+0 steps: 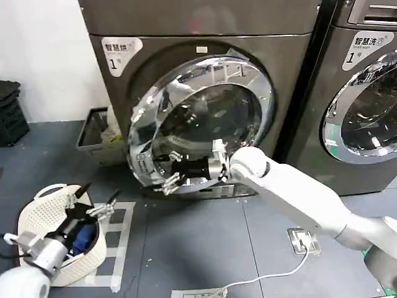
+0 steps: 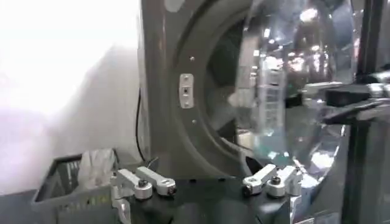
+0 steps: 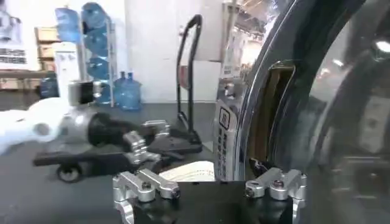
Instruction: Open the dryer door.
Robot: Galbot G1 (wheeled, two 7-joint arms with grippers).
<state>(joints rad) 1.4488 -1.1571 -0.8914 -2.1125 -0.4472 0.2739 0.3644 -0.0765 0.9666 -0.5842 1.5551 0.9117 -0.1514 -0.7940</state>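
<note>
The dryer [image 1: 205,93] stands against the wall with its round door [image 1: 198,121] swung partly out from the drum opening, the chrome rim tilted toward the robot and the hinge side on the robot's right. The right hand [image 1: 170,174] reaches in from the right on its white arm and sits at the lower left edge of the door, its fingers [image 3: 146,185] spread wide; from the wrist view the door rim seems to lie just beside one finger, though contact is hard to judge. The left hand [image 1: 93,202] hovers low over a white laundry basket [image 1: 43,217] on the floor, well apart from the door, fingers wide and holding nothing. A second machine [image 1: 366,93] stands to the right.
</note>
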